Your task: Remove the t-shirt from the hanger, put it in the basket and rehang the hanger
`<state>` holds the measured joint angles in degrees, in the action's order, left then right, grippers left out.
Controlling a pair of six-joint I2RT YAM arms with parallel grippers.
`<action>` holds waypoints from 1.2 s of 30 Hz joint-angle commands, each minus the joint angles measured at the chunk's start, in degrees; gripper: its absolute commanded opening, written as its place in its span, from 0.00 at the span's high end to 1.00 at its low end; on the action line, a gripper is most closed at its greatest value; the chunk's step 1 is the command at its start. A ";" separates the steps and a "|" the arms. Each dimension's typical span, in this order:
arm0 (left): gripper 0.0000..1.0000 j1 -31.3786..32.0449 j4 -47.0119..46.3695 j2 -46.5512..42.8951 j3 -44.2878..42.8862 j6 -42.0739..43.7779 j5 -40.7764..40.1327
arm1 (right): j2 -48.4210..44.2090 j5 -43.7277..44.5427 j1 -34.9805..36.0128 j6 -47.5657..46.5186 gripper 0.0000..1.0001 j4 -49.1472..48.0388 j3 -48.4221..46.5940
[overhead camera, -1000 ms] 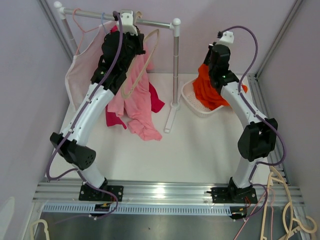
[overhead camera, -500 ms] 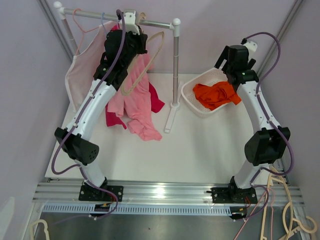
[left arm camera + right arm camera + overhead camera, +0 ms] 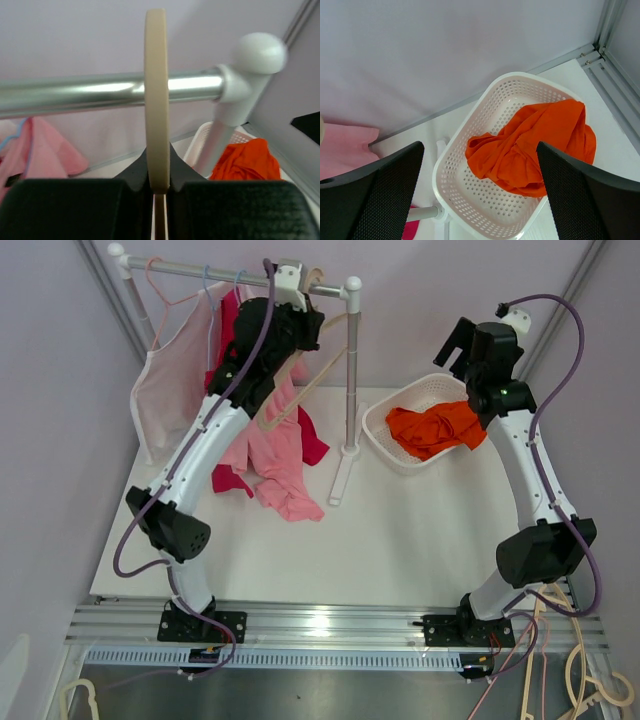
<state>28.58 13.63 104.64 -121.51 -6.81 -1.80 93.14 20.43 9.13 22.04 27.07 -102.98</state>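
Left gripper point(image 3: 159, 192) aloft, tight on hanger point(image 3: 156, 100)

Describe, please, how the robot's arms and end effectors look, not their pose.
The left arm and right arm have white curved links and bulky black joint housings. A thin purple cable loops along each. The right end effector has two broad black fingers with a fine dotted texture.

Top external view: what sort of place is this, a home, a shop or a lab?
Probably a lab robot cell, not a home: bare lilac panel walls, a slotted aluminium base rail, and a small metal garment rail beside a white perforated plastic basket.
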 commanded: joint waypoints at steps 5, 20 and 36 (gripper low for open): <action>0.52 4.73 4.13 4.00 -10.41 2.33 -1.45 | -3.49 -2.41 -0.25 0.28 0.01 -1.05 1.81; 0.01 -4.74 1.58 -11.81 3.99 -3.37 0.19 | -6.48 -4.17 -0.16 -0.95 0.00 -1.58 3.75; 0.15 -16.45 14.85 -6.47 -3.65 -6.82 4.71 | -11.84 -7.15 -0.07 -0.95 0.01 -3.52 9.55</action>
<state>12.56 24.91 95.11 -124.46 -12.51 3.55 84.97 13.82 9.15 21.37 26.09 -93.60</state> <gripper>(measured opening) 0.872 0.993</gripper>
